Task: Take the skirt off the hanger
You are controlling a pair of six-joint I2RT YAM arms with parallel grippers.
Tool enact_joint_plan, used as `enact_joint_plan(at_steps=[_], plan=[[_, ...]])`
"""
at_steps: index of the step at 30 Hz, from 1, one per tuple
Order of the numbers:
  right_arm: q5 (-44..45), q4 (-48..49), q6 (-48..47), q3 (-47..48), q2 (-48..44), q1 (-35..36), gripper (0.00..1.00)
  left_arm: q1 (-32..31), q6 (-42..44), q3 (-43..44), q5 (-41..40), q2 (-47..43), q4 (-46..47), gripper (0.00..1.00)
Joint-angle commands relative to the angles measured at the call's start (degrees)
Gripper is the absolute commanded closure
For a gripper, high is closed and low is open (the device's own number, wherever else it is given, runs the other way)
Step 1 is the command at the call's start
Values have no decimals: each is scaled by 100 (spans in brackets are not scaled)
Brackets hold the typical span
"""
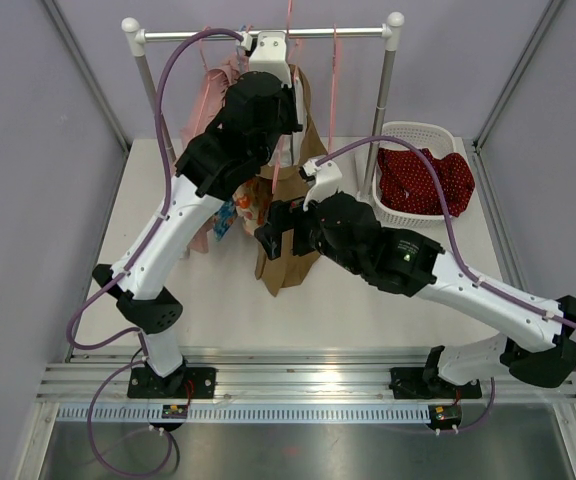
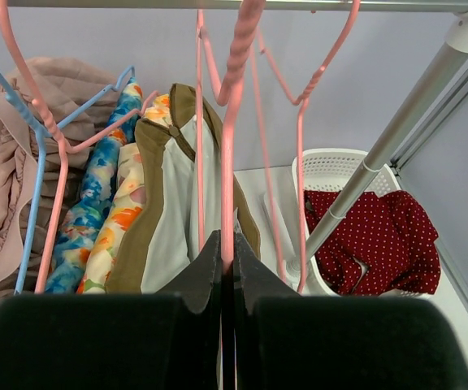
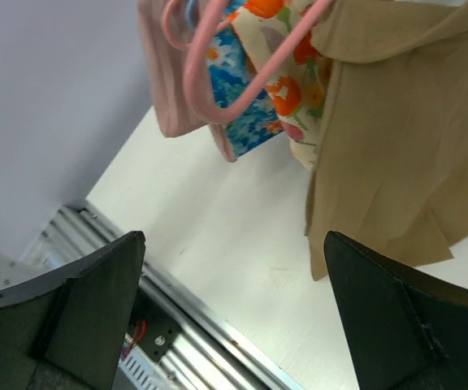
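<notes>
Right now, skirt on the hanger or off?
On. The tan skirt hangs from the pink hanger; the left claw is shut on that hanger.

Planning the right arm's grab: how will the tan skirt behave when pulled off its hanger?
Probably floppy: the skirt hangs in soft folds, so it should drape and bunch, not hold shape. Likely light, being thin cloth. Pulling may swing the pink hanger, though the left gripper is shut on it.

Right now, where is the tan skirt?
Top view, centre: the tan skirt hangs on the rail, floral garment at its left, white basket to its right.
</notes>
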Motion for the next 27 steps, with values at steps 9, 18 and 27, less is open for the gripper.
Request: enact_joint_plan(at_steps=[9,18,27], plan=[[2510,-115,-373,557,603,164,0,52,14,-191,-79,-652,703,100],[2599,1062,-726,223,902,173,5,52,-390,-6,175,-678,720,100],[2660,1907,-893,-147,1008,164,63,52,-724,-191,325,-801,826,100]])
